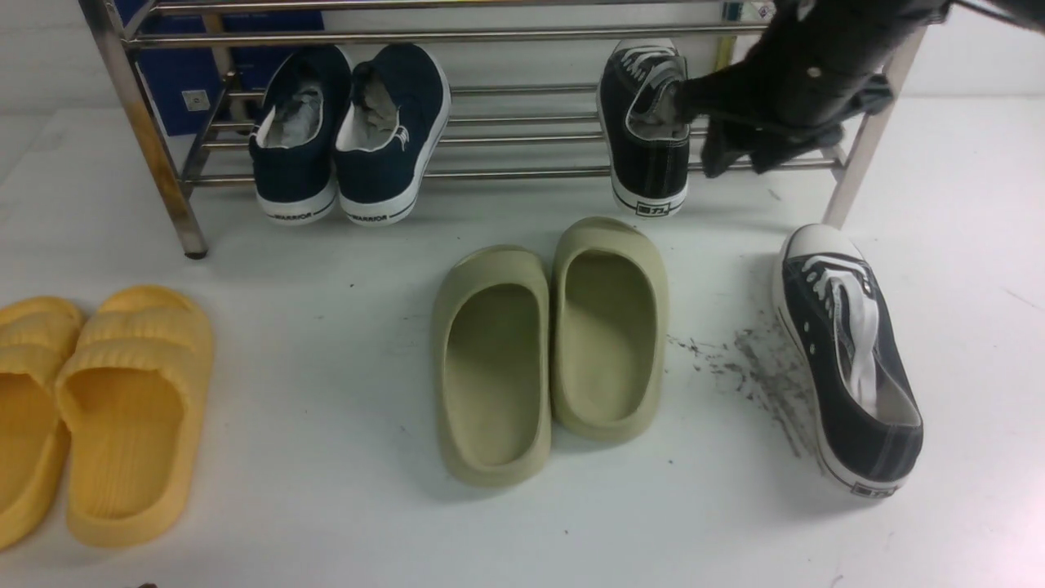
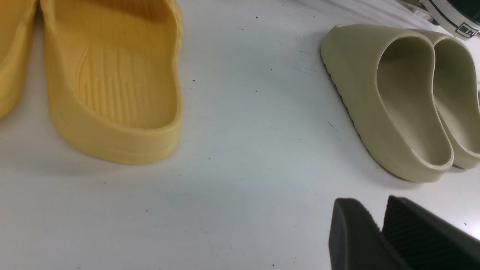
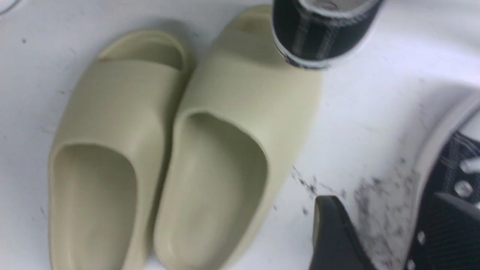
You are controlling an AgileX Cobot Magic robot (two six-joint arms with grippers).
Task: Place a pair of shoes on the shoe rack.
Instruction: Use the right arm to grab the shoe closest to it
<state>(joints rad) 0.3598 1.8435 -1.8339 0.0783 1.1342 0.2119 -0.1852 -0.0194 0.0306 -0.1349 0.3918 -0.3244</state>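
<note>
Sneaker handling: one racked, one on floor

At one o'clock, black canvas white-toed sneaker (image 1: 645,155) on shiny steel-tube shoe rack (image 1: 506,37), heel overhanging. Right gripper (image 1: 702,131) close by its collar, spread, pinching nothing. Left gripper (image 2: 369,210) empty; spread or pressed, cannot tell. Matching second sneaker (image 1: 849,359) on white floor (image 1: 326,367), three o'clock of olive-green foam slippers (image 1: 608,237). Probably light, soft-sided, stiff-soled, grippy: best pinched at heel collar.

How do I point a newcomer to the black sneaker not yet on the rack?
Find the steel shoe rack along the back, then its right front post. Just in front of it, on the white surface, lies the black sneaker, right of the olive slippers. Unlike its twin on the rack, it sits beside dark scuff marks.
</note>
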